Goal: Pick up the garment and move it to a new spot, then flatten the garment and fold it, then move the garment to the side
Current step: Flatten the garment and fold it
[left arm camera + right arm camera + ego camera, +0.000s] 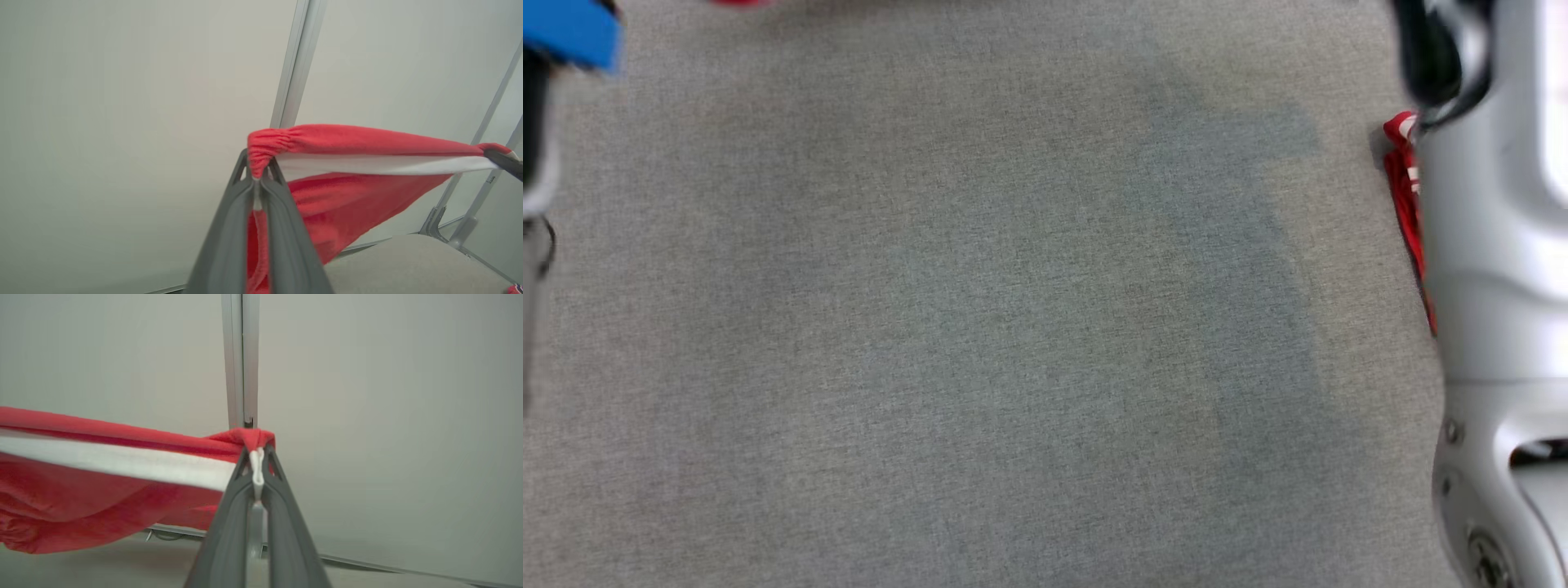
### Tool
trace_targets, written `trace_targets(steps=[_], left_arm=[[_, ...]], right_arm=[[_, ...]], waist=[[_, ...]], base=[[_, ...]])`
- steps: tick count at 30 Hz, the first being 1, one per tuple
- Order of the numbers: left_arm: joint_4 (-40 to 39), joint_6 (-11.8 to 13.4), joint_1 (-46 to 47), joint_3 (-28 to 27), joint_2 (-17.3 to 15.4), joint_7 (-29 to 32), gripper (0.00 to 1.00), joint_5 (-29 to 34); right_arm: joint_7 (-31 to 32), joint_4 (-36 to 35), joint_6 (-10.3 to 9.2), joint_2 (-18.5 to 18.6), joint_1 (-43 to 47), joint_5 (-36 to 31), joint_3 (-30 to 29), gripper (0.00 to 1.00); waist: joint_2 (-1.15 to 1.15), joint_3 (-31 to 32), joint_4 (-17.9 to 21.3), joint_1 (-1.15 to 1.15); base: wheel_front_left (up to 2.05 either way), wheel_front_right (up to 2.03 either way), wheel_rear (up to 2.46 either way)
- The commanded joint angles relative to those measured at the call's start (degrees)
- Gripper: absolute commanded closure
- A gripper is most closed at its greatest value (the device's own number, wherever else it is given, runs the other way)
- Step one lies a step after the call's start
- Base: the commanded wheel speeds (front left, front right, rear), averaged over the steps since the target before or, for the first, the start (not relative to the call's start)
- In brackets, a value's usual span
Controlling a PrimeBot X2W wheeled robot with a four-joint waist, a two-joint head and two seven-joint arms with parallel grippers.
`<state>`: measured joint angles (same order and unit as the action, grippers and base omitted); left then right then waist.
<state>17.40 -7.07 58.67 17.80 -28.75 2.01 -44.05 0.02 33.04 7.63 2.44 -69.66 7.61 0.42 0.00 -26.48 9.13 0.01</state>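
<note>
Grey fabric counter point(980, 327) spreads across the head view, and pale wall panels point(122, 122) back both wrist views. A red garment point(367, 141) with a white band hangs stretched in the air, with a sliver at the head view's top edge, left of centre. The left fingers point(231, 228) pinch one bunched corner at frame centre. The right fingers point(229, 522) are clamped on the other.

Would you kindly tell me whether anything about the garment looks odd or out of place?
Nothing stands out. The red garment hangs stretched between the left tool and right tool, each shut on a bunched corner, its white band taut and the rest sagging.
</note>
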Motion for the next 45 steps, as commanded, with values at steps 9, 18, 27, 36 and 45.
trace_targets(steps=[9, 18, 27, 36, 45], left_arm=[[2.5, -0.4, -17.7, 13.8, 0.0, -4.1, 1.0, 4.4], [-5.8, 2.1, -37.5, 18.3, -3.5, 6.7, 1.0, -3.8], [-27.9, 13.2, -53.8, 19.5, -9.3, 17.9, 1.0, -10.6], [-40.9, 19.8, -59.0, 19.5, -10.6, 20.3, 1.0, -12.0], [-32.3, 17.9, -49.3, 16.5, -3.3, 17.1, 1.0, -13.6]], right_arm=[[12.2, 3.9, -0.14, 4.7, 18.3, 4.4, 8.2, 1.0], [36.7, -17.3, -0.18, 14.6, 41.7, 11.1, 9.7, 1.0], [62.8, -50.0, -0.17, 13.1, 67.5, 11.6, -3.8, 1.0], [69.9, -64.1, -0.14, 11.7, 70.7, 9.2, -8.8, 1.0], [60.3, -48.1, -0.14, 16.9, 50.8, 11.2, -1.4, 1.0]], waist=[[0.0, 3.8, -2.0, -0.01], [0.0, 11.6, -3.6, -0.01], [0.0, 15.7, -5.1, -0.01], [0.0, 14.2, -6.3, -0.01], [0.0, 10.3, -9.1, -0.01]], base=[[0.0, 0.0, 0.0], [0.0, 0.0, 0.0], [0.0, 0.0, 0.0], [0.0, 0.0, 0.0], [0.0, 0.0, 0.0]])
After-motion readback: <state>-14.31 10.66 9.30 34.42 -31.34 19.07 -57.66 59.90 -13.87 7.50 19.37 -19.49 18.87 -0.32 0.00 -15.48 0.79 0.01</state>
